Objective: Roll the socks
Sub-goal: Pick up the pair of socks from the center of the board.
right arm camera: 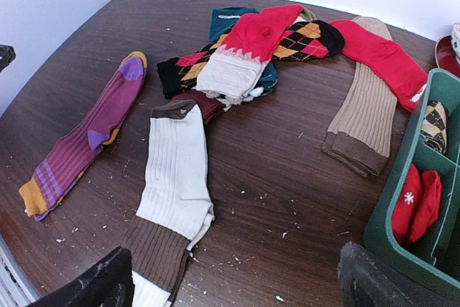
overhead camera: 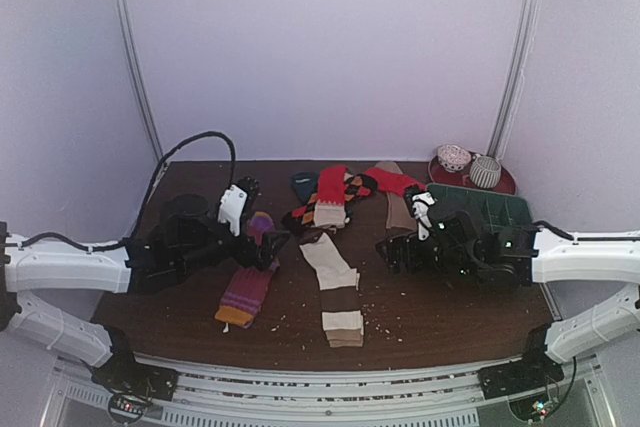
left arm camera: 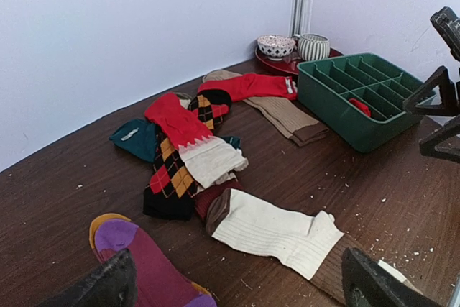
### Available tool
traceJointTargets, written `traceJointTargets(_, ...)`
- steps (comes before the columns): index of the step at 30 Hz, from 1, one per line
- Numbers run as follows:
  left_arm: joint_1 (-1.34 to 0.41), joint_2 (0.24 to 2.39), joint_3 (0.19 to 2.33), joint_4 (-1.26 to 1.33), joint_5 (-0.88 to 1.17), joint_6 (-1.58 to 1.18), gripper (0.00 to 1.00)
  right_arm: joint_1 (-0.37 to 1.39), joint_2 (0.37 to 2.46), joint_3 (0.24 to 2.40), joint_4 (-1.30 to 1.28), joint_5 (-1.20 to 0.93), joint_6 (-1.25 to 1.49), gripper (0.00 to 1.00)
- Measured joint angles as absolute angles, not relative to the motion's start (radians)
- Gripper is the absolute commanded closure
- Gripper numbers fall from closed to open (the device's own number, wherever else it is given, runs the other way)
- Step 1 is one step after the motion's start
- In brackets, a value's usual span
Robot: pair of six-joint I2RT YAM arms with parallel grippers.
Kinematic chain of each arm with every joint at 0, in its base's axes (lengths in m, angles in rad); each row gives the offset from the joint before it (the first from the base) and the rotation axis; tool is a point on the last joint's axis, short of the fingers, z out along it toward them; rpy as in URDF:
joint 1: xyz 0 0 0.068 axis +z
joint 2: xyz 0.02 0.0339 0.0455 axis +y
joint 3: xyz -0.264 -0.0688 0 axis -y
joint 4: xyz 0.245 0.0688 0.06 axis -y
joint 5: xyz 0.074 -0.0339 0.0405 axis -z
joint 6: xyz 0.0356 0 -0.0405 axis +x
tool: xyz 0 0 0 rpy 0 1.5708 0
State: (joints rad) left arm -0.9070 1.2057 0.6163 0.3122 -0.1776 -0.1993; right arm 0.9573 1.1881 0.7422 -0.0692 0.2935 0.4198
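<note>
Socks point(overhead camera: 330, 202): those on the dark table all unrolled, spread flat; none gripped.

Cream-and-brown banded sock point(right arm camera: 176, 185): lies near the table centre, closest to the right gripper, far end touching the pile.

Purple-magenta striped sock point(right arm camera: 86, 141): lies alone to the left, orange at both ends.

Pile behind: red sock with cream cuff point(right arm camera: 244, 48) on top, crossing the orange-black argyle sock point(right arm camera: 305, 39); dark teal sock point(right arm camera: 223, 26) underneath.

Tan sock point(right arm camera: 363, 116): lies right of the pile, with a second red sock point(right arm camera: 381, 55) draped across its far end.

Green tray point(left arm camera: 330, 109): stands at the right, near the tan sock; holds a red bundle point(right arm camera: 417, 203) and an argyle bundle point(right arm camera: 433, 124) in separate compartments.

Left gripper point(left arm camera: 241, 287): jaws spread wide, nothing between them; hovers over the toe end of the purple-magenta striped sock.

Right gripper point(right arm camera: 241, 282): jaws spread wide, nothing held; hangs above the table between the banded sock and the tray.
</note>
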Motion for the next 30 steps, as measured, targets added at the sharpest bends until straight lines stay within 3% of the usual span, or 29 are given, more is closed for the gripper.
traceJointTargets(12, -0.933, 1.205, 0.602, 0.352, -0.062, -0.196, 0.02, 0.958, 1.142, 0.492, 0.183, 0.005, 0.261, 0.01)
traceJointTargets(19, -1.055, 1.319, 0.583, 0.408, -0.012, -0.23, 0.03, 1.017, 1.14, 0.263, 0.411, -0.123, 0.187, 0.14)
traceJointTargets(30, -1.069, 1.43, 0.545, 0.472, 0.039, -0.297, 0.06, 1.197, 1.182, 0.257, 0.52, -0.163, -0.004, 0.19)
